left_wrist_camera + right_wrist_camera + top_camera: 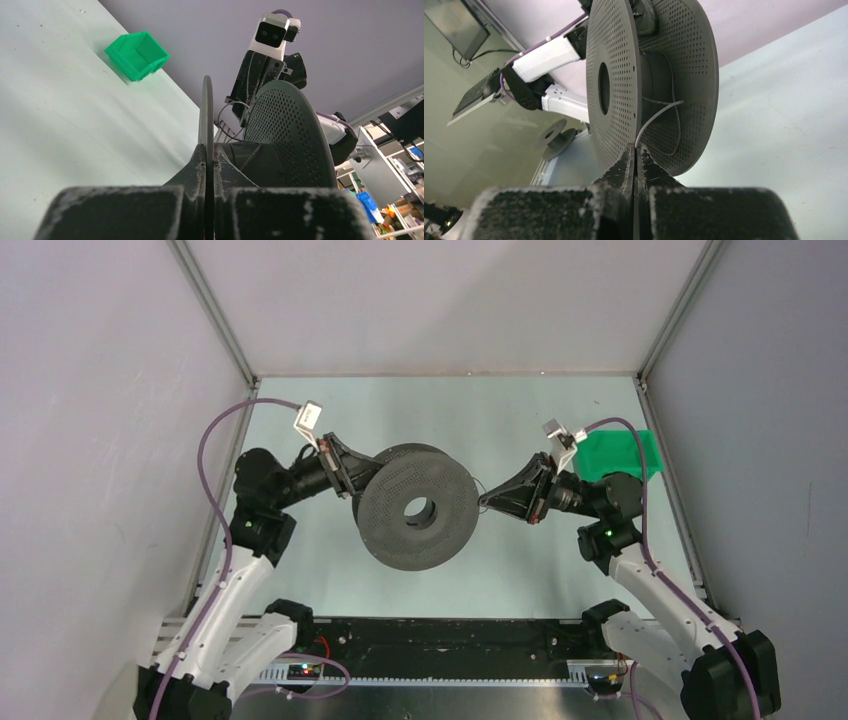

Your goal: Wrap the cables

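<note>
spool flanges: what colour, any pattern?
The spool is dark grey, flanges perforated with a dense grid of small holes. Best in right wrist view.

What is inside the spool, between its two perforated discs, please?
The spool holds a dark hub with loose loops of thin wire; one strand leads to the right end effector. The near disc covers much of the hub, so further windings are hidden.

Spool (390,515): dark grey, both flanges dotted all over with fine perforations.
Cable (659,111): pale grey.
Bin (620,453): bright green.
Table (500,420): pale mint green.
Hoses (203,452): purple.
Gripper fingers (616,175): black, flecked with whitish scuffs.
Arm links (240,585): white with black joints.
</note>
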`<state>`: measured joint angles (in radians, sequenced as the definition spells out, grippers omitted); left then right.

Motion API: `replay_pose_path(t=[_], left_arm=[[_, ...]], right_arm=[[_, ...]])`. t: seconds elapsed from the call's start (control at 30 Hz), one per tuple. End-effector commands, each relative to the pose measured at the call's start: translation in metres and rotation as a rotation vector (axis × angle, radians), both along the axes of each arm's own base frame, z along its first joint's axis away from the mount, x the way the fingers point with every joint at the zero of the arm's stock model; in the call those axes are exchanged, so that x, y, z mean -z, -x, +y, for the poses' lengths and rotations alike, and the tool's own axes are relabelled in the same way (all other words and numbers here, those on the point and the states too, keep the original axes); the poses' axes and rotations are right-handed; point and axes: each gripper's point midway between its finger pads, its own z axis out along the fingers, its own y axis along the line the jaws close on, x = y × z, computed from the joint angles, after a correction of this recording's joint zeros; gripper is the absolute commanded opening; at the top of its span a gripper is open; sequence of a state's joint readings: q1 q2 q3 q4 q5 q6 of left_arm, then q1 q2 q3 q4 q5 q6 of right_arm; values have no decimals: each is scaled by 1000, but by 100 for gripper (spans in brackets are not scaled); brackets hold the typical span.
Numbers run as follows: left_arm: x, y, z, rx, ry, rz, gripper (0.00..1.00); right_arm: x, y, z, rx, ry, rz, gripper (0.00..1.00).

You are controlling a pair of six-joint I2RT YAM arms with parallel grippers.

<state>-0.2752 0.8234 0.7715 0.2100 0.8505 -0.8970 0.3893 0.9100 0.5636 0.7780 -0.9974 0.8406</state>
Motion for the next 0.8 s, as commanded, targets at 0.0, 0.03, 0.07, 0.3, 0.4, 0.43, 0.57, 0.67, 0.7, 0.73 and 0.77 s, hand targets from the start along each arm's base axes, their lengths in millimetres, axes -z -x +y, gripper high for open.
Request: replay_pose_path(t=[0.0, 0.03, 0.07, 0.3, 0.4, 0.43, 0.57, 0.67, 0.7, 0.73, 0.77], left_arm=[[-56, 26, -1, 88, 55, -189, 0], [-54, 27, -2, 103, 46, -195, 0], [-54, 28, -2, 109, 43, -199, 0], [-50, 24, -3, 127, 33, -180, 0], [-55, 20, -3, 108, 61, -152, 0], [-59, 21, -2, 109, 73, -147, 0], [-68, 18, 0, 80, 108, -120, 0], [-62, 5, 2, 16, 144, -53, 0], [-60, 2, 3, -1, 152, -39, 0], [-54, -5, 5, -35, 165, -5, 0], [-52, -7, 6, -50, 173, 6, 0]], right_arm=[[14, 9, 1, -80, 93, -5, 0], [17, 8, 0, -75, 108, -30, 0], [21, 7, 0, -74, 122, -17, 0], [27, 12, -10, -86, 155, -53, 0], [28, 12, -12, -90, 160, -47, 0], [28, 12, -12, -89, 160, -43, 0], [22, 6, -10, -55, 139, -19, 0], [13, 14, -3, -78, 107, -1, 0], [8, 17, -2, -81, 92, -19, 0], [3, 20, 2, -83, 77, -13, 0], [-1, 24, 5, -92, 63, -23, 0]])
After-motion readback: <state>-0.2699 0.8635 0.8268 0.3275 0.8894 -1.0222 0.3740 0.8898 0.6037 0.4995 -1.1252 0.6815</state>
